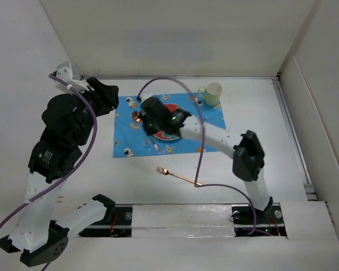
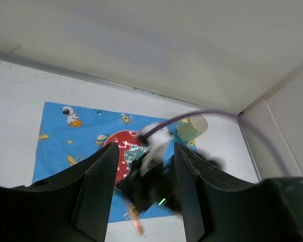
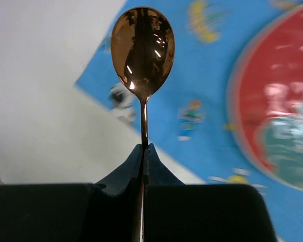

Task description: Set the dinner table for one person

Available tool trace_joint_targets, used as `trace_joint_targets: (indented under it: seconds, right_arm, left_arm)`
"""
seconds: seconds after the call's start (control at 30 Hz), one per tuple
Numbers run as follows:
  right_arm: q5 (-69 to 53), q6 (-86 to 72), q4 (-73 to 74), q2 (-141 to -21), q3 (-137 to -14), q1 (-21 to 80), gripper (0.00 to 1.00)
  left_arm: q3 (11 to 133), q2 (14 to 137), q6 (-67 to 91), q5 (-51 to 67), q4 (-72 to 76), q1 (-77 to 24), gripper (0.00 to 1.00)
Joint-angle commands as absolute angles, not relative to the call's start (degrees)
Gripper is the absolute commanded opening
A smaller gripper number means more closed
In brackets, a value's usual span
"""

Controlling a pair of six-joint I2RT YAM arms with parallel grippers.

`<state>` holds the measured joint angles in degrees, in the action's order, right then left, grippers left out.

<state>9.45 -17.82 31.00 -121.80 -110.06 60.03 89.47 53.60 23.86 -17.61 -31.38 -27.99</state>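
Top external: white dinner table [image 1: 260, 130] carries a blue cartoon-print cloth [image 1: 127, 144]; white walls [image 1: 175, 34] surround it.
Copper fork [image 1: 175, 174] lies near the cloth, pale mug [image 1: 213, 92] at its far corner. Left wrist: left gripper [image 2: 145, 148] open, empty; right arm [image 2: 151, 181] partly hides the red plate [image 2: 126, 137]. Right wrist: right gripper [image 3: 144, 147] clamps a copper spoon [image 3: 142, 50].

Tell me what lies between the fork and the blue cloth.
Nothing but bare dinner table, per the top view; the fork lies clear of the cloth.

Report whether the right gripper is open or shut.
Shut on the spoon: in the right wrist view the right gripper has its jaws pinched on the handle, with the bowl sticking out over the blue cloth.
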Motion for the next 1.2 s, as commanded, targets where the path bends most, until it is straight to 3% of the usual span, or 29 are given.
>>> trace_joint_targets:
  seconds: [0.0, 0.33, 1.03, 1.07, 1.1, 1.17]
  right_arm:
    - [8.7, -18.3, 27.2, -113.6, -103.6, 47.9, 0.0]
    - [9.4, -17.1, 28.1, -112.6, -97.9, 28.6, 0.0]
    - [10.4, -20.5, 31.3, -126.6, -102.9, 24.0, 0.0]
    - [10.6, -21.3, 32.0, -127.3, -103.2, 24.0, 0.07]
    - [10.6, -21.4, 32.3, -127.3, -103.2, 24.0, 0.07]
    - [10.6, -21.7, 32.5, -126.8, -102.7, 24.0, 0.2]
  left_arm:
    - [88.3, 55.2, 24.3, -14.8, -30.3, -27.8, 0.45]
    - [83.0, 62.6, 26.5, -6.3, -28.3, -27.8, 0.45]
    - [80.6, 66.4, 26.1, -4.2, -24.6, -27.8, 0.45]
    - [80.4, 66.8, 26.1, -4.4, -24.6, -27.8, 0.45]
    - [80.4, 66.8, 26.1, -4.4, -24.6, -27.8, 0.45]
    - [80.2, 67.0, 26.1, -4.4, -24.6, -27.8, 0.45]
